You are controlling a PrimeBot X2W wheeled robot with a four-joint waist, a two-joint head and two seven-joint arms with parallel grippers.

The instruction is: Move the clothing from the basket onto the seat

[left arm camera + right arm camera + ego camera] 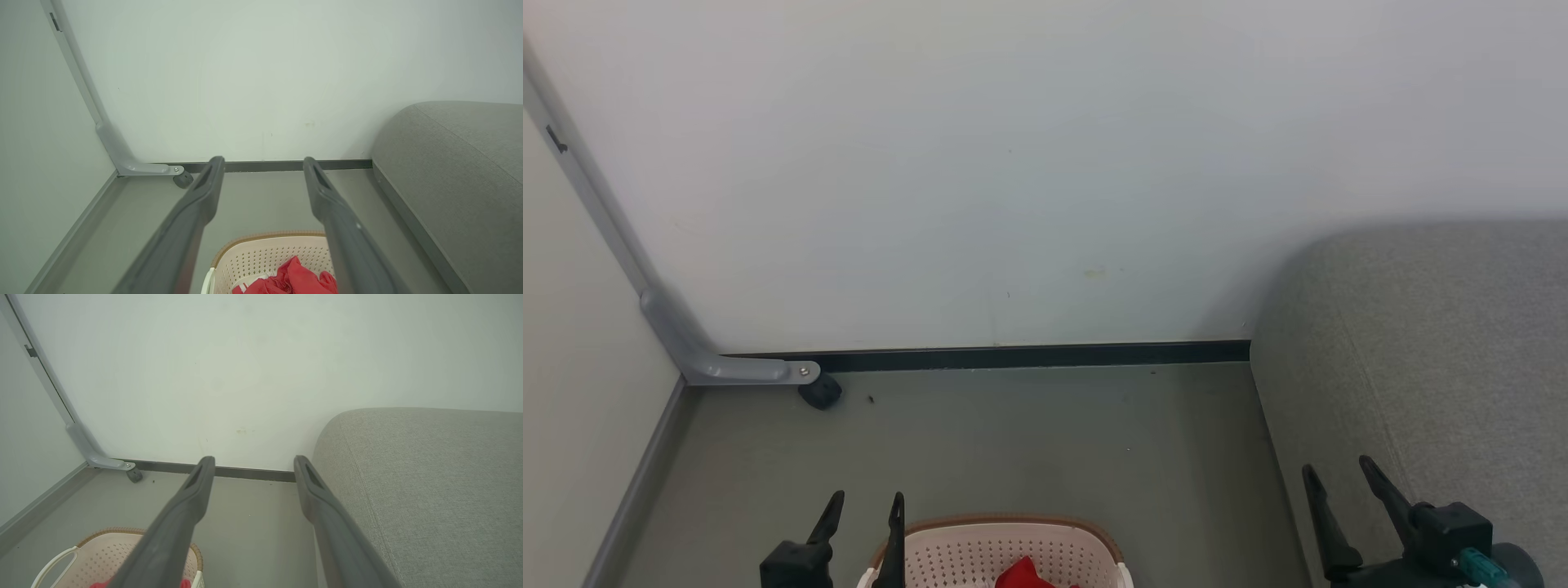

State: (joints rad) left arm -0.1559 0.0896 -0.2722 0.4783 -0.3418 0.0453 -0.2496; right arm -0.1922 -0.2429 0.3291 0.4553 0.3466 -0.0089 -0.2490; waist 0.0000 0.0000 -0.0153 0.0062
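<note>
The clothing (pixel 292 279) lies bunched in the basket (pixel 253 261) on the floor (pixel 1013 441), beside the seat (pixel 1421 343). It is probably light and limp (soft fabric), so pinch its raised top fold. The left hand (pixel 867 496) and right hand (pixel 1336 465) each hold 2 fingers apart, empty.

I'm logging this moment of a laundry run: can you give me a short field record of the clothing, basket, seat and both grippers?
seat: grey, against the wall, on the robot's right
basket: on the floor, left of the seat
clothing: red, lying in the basket
left gripper: open, holding nothing, by the basket's left rim
right gripper: open, holding nothing, near the seat's front edge
task: not yet begun
</note>
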